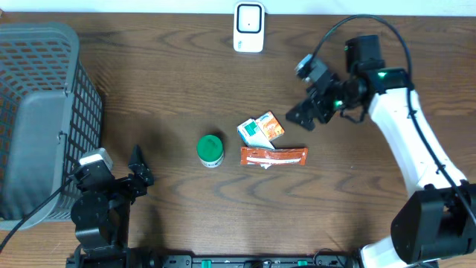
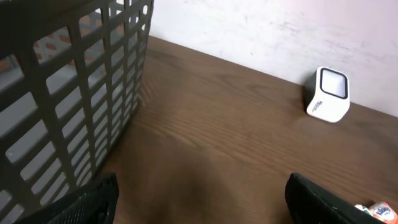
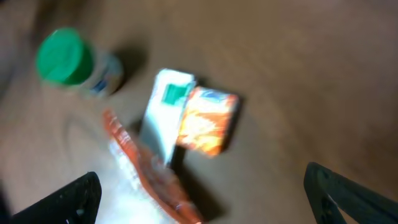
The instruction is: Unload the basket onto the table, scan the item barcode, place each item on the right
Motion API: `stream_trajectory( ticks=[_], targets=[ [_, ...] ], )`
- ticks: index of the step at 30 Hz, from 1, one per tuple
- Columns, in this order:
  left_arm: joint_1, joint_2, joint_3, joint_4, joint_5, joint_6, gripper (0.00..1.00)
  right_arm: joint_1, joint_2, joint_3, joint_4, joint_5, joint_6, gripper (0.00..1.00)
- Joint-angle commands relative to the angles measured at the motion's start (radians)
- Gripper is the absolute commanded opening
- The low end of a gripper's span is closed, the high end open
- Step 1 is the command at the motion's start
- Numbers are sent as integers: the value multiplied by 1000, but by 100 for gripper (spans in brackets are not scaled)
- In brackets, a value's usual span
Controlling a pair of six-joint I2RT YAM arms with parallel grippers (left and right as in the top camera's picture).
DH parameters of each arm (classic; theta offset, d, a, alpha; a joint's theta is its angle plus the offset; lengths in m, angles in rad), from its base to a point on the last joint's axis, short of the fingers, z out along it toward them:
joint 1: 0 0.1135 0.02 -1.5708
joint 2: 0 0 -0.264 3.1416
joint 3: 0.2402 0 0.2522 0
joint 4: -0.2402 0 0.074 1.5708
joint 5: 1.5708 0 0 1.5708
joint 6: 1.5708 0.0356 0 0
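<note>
Blurred orange packet (image 3: 208,121), print seemingly illegible

Counting off what's on the desk (image 1: 171,67): one white barcode scanner (image 1: 248,27), one grey basket (image 1: 44,89) and one green-lidded jar (image 1: 210,150). Packets next: I see one long orange sachet (image 1: 274,156), plus what I read as two small ones lying together, a white-and-teal pack (image 1: 251,131) and an orange pack (image 1: 271,126). Two grippers on my feed: left gripper (image 1: 141,170), right gripper (image 1: 303,117).
</note>
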Motion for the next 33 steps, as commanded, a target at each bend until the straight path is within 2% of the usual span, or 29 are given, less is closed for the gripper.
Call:
stream_trajectory(
  ticks=[1,3,9,17,24,28,33],
  targets=[
    [0,-2,6,-1,9,5,86,85,8,10,-81,52,-161,95],
    [0,-2,6,-6,9,6,86,120,27,10,-110,64,-192,91],
    [0,-2,6,-93,9,6,86,172,109,10,-158,50,-241,90],
    [0,-2,6,-317,9,6,86,175,249,10,-163,37,-248,82],
    [1,-2,6,-518,9,6,86,176,276,7,-166,18,-251,76],
    [0,-2,6,-576,9,5,86,180,276,2,-168,0,-252,75],
    [0,-2,6,-576,9,6,86,200,276,-4,-174,1,-262,73]
  ],
)
